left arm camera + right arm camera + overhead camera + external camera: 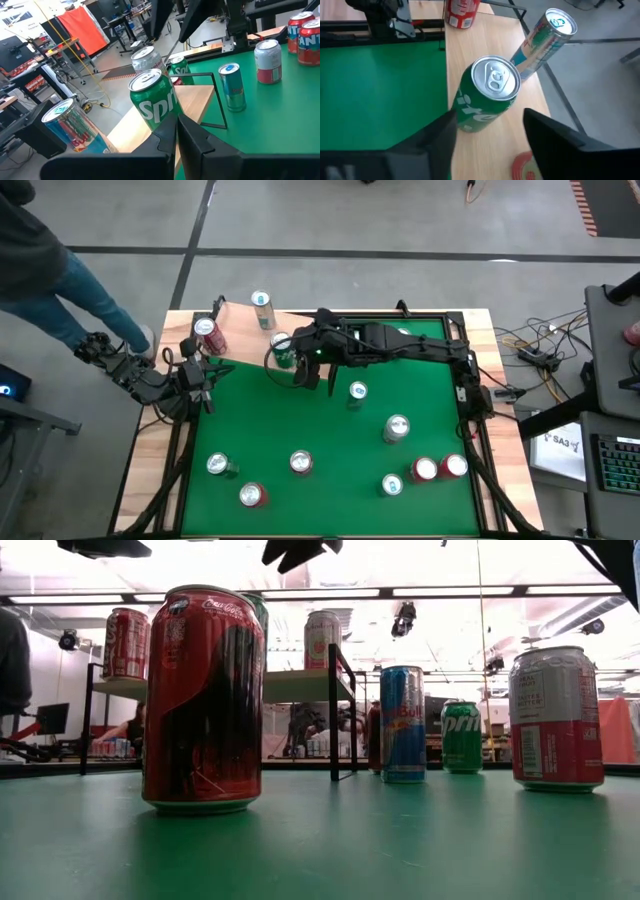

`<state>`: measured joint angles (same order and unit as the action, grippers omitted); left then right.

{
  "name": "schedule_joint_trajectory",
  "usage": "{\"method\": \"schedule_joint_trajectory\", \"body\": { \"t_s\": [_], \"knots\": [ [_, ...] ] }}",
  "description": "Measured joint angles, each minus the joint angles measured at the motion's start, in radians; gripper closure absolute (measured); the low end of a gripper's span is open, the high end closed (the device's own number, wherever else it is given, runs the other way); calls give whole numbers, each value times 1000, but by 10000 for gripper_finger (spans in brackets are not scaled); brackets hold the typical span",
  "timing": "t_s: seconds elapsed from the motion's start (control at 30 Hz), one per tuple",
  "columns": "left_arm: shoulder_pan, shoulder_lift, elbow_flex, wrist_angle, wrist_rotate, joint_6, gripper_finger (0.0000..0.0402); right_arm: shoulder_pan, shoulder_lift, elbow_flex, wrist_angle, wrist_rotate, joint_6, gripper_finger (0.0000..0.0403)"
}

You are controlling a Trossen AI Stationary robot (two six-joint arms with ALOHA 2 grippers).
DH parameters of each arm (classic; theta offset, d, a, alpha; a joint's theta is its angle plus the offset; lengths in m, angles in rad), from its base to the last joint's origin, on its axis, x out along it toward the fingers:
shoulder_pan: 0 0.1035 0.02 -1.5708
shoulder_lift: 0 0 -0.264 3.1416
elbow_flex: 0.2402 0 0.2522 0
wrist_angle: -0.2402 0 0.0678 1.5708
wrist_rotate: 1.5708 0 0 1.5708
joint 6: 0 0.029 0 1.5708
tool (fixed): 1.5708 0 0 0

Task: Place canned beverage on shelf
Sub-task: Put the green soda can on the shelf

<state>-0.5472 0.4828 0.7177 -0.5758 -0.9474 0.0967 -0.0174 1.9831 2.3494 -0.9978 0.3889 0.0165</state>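
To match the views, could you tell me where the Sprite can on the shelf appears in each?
High: Sprite can upper left of centre.
Low: seemingly hidden behind the red cola can.
Left wrist: Sprite can at centre.
Right wrist: Sprite can at centre.
Landmark: the pale shelf beneath it.

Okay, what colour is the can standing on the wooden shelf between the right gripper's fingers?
Green, a Sprite can with a silver top; the right wrist view shows it best.
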Motion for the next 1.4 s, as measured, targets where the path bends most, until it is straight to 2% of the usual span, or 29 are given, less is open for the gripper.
{"method": "schedule_joint_trajectory", "body": {
  "t_s": [0.13,0.37,0.6,0.8,1.4],
  "knots": [
    [0,1,0,0,0,0,402,4,0,-1,23,1,-9,269],
    [0,1,0,0,0,0,402,6,6,-33,191,-6,-94,384],
    [0,1,0,0,0,0,402,-2,13,-139,370,-23,-141,390],
    [0,2,0,0,0,0,402,-23,15,-206,452,-22,-146,390],
    [0,2,0,0,0,0,402,-51,16,-242,433,-19,-61,390]
  ]
}}
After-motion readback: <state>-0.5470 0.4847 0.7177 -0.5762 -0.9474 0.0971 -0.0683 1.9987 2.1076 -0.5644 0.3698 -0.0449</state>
